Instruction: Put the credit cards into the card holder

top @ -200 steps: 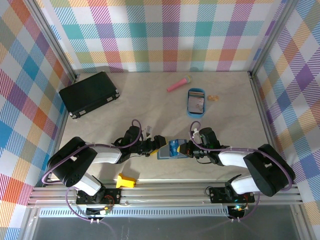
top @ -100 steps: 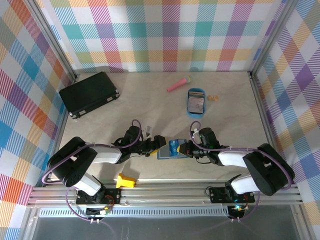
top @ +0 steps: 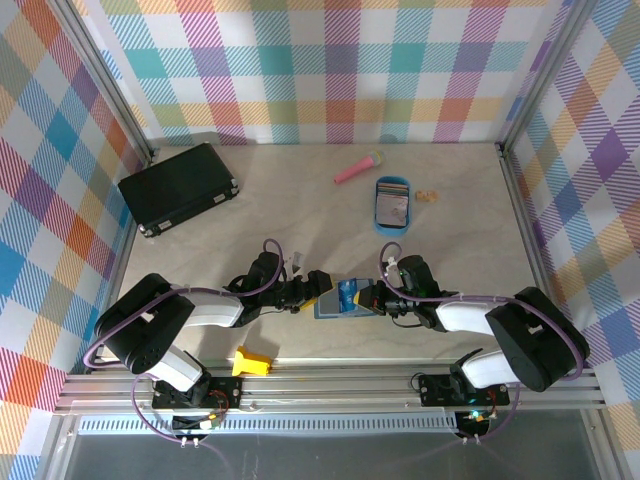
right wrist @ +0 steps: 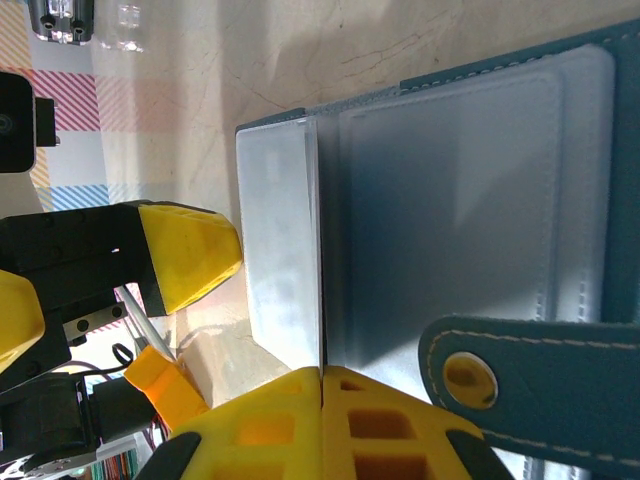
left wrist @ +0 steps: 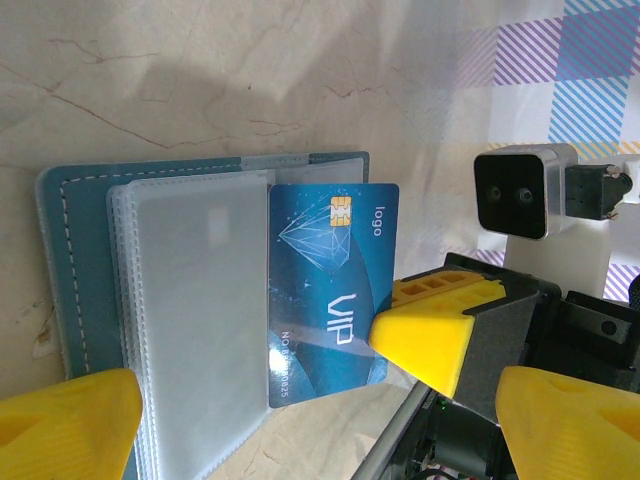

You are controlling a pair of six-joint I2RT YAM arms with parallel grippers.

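Here, the card holder (top: 328, 306) lies open on the tabletop (top: 300, 220), near its front edge, between the two tools. The right tool (top: 368, 297) is pressed together on a blue card (top: 348, 293), pinching it at one long edge and holding it over the holder. The left tool (top: 318, 290) stands spread wide at the holder's other side, gripping nothing.

The left wrist view gives the card's face: the blue card (left wrist: 325, 290) carries a chip and the word VIP, and a yellow finger of the right tool (left wrist: 430, 340) clamps its lower right edge. The card's left edge meets the stack of clear sleeves (left wrist: 200, 300) inside the teal card holder (left wrist: 80, 260); whether it has entered a sleeve I cannot tell. The left tool (left wrist: 320, 425) shows its two yellow fingers at the bottom corners, far apart.

The right wrist view shows instead the right tool (right wrist: 320, 415) with its fingers shut flush together, the holder's snap tab (right wrist: 540, 370) just beside them, and a finger of the left tool (right wrist: 185, 250) beyond the holder's edge. From above, a blue tray (top: 393, 186) and a black case (top: 178, 188) lie well apart from the holder.
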